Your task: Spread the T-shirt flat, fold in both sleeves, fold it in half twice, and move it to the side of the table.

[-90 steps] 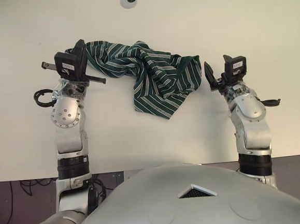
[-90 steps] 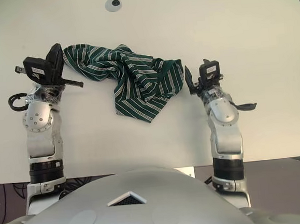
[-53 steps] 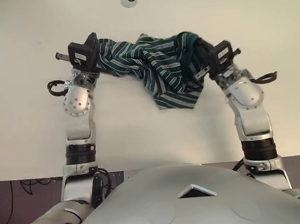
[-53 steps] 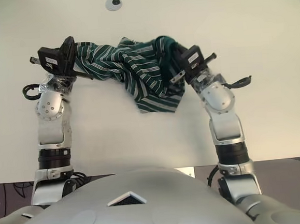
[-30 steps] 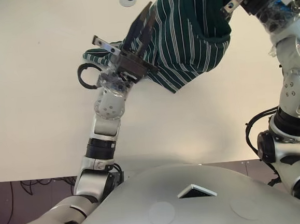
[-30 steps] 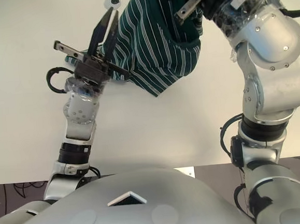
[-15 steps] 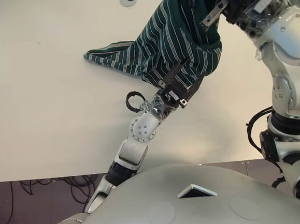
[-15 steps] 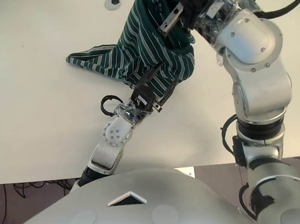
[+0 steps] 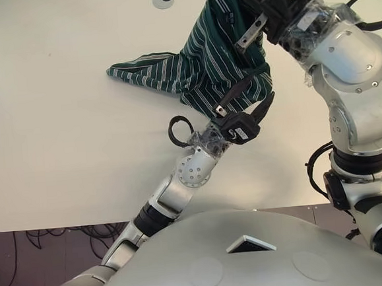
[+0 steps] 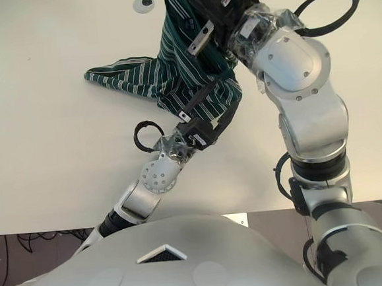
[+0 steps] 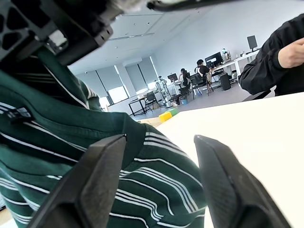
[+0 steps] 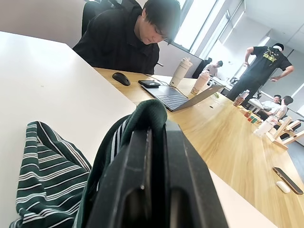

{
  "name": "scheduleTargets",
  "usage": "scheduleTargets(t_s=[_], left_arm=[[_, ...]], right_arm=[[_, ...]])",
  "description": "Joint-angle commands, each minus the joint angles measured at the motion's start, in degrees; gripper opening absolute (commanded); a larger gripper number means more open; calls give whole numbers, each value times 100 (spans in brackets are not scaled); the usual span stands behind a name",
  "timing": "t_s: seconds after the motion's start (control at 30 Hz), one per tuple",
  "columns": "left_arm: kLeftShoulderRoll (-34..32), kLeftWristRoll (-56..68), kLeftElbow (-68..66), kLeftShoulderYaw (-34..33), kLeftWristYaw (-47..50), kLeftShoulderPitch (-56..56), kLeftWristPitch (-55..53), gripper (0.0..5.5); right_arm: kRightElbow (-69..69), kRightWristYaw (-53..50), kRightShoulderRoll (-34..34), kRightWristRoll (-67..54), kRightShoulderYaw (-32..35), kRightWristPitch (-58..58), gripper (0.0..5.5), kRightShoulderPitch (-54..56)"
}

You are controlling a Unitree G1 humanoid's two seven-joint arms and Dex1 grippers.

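While right gripper pinches the T-shirt aloft so it hangs loose | left gripper gapes wide at its lower hem, likely to grab it | far end rests on worktop

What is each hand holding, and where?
Right hand is shut on a bunched edge of the T-shirt, that end held above the table. Left hand is open at the hanging lower edge, gripping nothing.
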State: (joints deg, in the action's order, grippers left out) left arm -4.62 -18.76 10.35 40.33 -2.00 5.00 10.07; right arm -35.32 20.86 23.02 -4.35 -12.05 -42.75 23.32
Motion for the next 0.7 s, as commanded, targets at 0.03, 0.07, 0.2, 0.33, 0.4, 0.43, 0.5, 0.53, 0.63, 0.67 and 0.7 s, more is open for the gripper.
scheduleTargets(t_s=[0.03,0.07,0.2,0.33,0.4,0.43,0.5,0.53,0.63,0.67,0.7], left_arm=[[640,-45,243,719,-197,-80,35,259],[594,-135,228,811,-315,-210,18,259],[560,-344,-7,1032,-849,-870,-464,259],[588,-718,-283,1247,-1323,-1384,-1077,259],[768,-705,-417,1152,-1297,-1425,-1470,259],[888,-634,-572,1038,-1235,-1428,-1689,259],[1141,-366,-1269,682,-953,-1474,-1849,259],[1230,-205,-1576,426,-752,-1487,-1788,259],[1232,152,-1840,-129,-257,-1520,-1453,259],[1193,227,-1795,-226,-182,-1502,-1359,259],[1153,284,-1742,-301,-139,-1472,-1295,259]], right_arm=[[7,-46,-69,67,-95,12,5,-63],[10,-54,-80,69,-111,13,5,-70],[36,-104,-118,83,-149,38,5,-110],[127,-202,-148,108,-152,116,5,-221],[195,-252,-185,124,-166,170,5,-250],[235,-282,-205,129,-186,205,5,-258],[301,-340,-250,142,-223,276,5,-279],[334,-353,-288,156,-238,309,5,-278],[410,-392,-362,165,-283,382,5,-282],[431,-406,-372,166,-292,398,5,-292],[454,-418,-381,170,-298,412,5,-298]])
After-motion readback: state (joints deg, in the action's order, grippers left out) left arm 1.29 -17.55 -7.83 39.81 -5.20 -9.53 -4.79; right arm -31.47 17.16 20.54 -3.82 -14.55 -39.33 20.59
